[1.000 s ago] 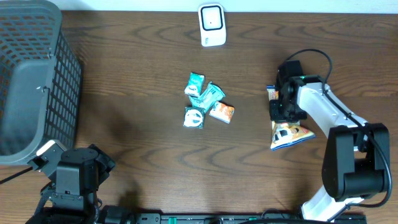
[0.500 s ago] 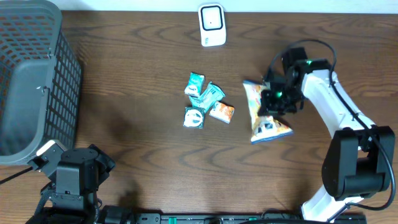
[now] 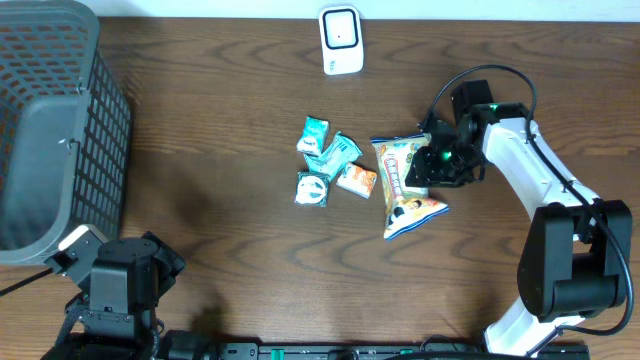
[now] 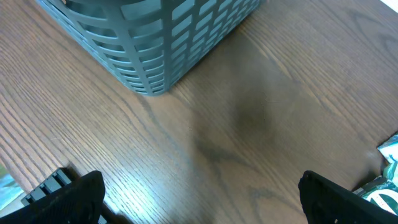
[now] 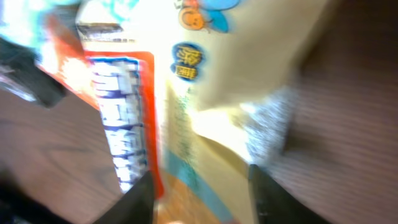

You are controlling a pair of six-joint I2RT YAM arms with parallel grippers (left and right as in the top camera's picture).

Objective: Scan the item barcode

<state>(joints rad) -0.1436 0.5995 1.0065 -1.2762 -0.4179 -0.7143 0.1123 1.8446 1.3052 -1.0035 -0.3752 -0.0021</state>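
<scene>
A yellow and orange snack bag [image 3: 405,188] lies on the dark wood table, just right of centre. My right gripper [image 3: 437,165] hovers over the bag's right edge. In the right wrist view the bag [image 5: 205,93] fills the frame, blurred, and the right gripper [image 5: 199,199] has its two fingers standing apart on either side of it, open. No barcode can be made out. A white scanner [image 3: 341,40] stands at the table's far edge, in the middle. My left gripper [image 4: 199,199] is wide open over bare wood with nothing between its fingers.
Several small teal and orange packets [image 3: 330,165] lie in a cluster left of the bag, nearly touching it. A grey mesh basket [image 3: 50,130] fills the left end of the table and shows close ahead in the left wrist view [image 4: 155,43]. The left arm [image 3: 120,285] is folded at the front left.
My right gripper has carried the snack bag leftward from the right side to just beside the packets. Its jaws have parted. The left arm has not moved.
</scene>
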